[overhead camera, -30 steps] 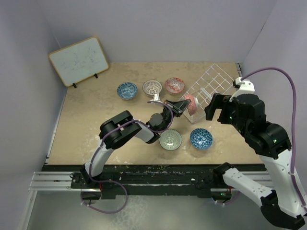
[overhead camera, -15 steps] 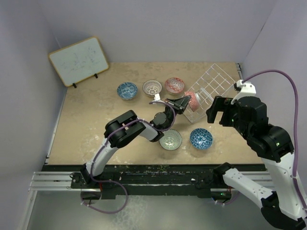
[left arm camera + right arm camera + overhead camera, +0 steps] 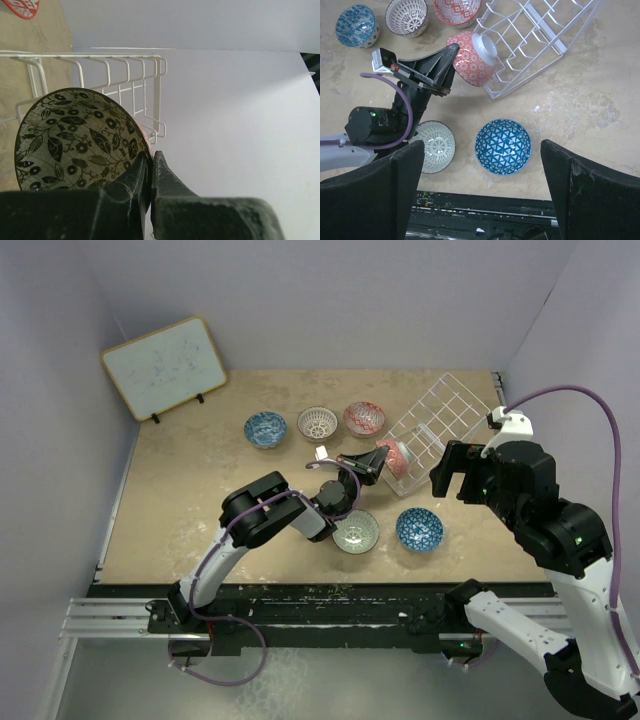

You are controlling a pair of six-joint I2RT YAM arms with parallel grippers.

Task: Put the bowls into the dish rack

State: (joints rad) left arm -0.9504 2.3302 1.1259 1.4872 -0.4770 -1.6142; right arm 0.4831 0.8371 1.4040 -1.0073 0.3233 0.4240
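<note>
My left gripper (image 3: 150, 161) is shut on the rim of a bowl (image 3: 75, 135) with a grey-black floral inside and a red patterned outside (image 3: 470, 62). It holds this bowl on edge at the near-left corner of the white wire dish rack (image 3: 450, 410), touching its wires (image 3: 127, 75). In the top view the held bowl (image 3: 393, 454) sits just right of the left gripper (image 3: 372, 464). My right gripper (image 3: 481, 145) hangs open, high above a blue triangle-patterned bowl (image 3: 502, 146) and a pale green-white bowl (image 3: 434, 146) on the table.
Along the back stand a blue bowl (image 3: 265, 428), a white-lattice bowl (image 3: 318, 423) and a red bowl (image 3: 363, 418). A wood-framed whiteboard (image 3: 163, 366) leans at the back left. The dish rack lies askew against the right wall.
The left arm's elbow has swung right and the wrist has turned a little, the bowl staying at the rack's corner. The right gripper has hardly moved.
</note>
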